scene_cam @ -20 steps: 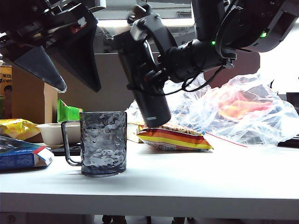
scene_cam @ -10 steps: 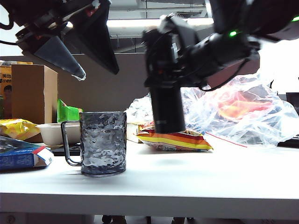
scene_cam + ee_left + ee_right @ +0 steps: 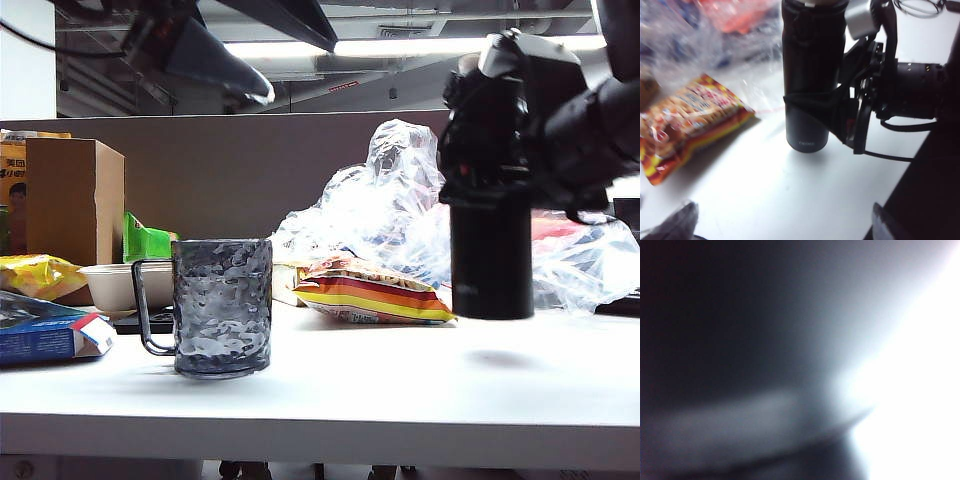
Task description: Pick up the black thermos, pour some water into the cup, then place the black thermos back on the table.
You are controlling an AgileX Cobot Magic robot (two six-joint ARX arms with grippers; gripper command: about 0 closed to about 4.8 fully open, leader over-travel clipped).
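The black thermos (image 3: pixel 490 255) hangs upright a little above the white table (image 3: pixel 400 385), right of centre, its shadow beneath it. My right gripper (image 3: pixel 492 165) is shut on its upper half; the left wrist view shows dark fingers (image 3: pixel 812 105) wrapping the thermos (image 3: pixel 807 60). The smoky dimpled cup (image 3: pixel 220 305) stands on the table to the left, well apart from the thermos. My left gripper (image 3: pixel 250 45) is high above the cup, open and empty; its two fingertips (image 3: pixel 680 225) show wide apart. The right wrist view is a dark blur.
A striped snack bag (image 3: pixel 370 295) and crumpled clear plastic bags (image 3: pixel 400 190) lie behind the thermos. A beige bowl (image 3: pixel 115 285), cardboard box (image 3: pixel 70 205), green packet (image 3: pixel 145 242), yellow bag (image 3: pixel 30 275) and blue box (image 3: pixel 45 335) crowd the left.
My right gripper has carried the thermos from a tilt beside the cup over to the right, turned it upright and lowered it. My left gripper has risen to the top of the view.
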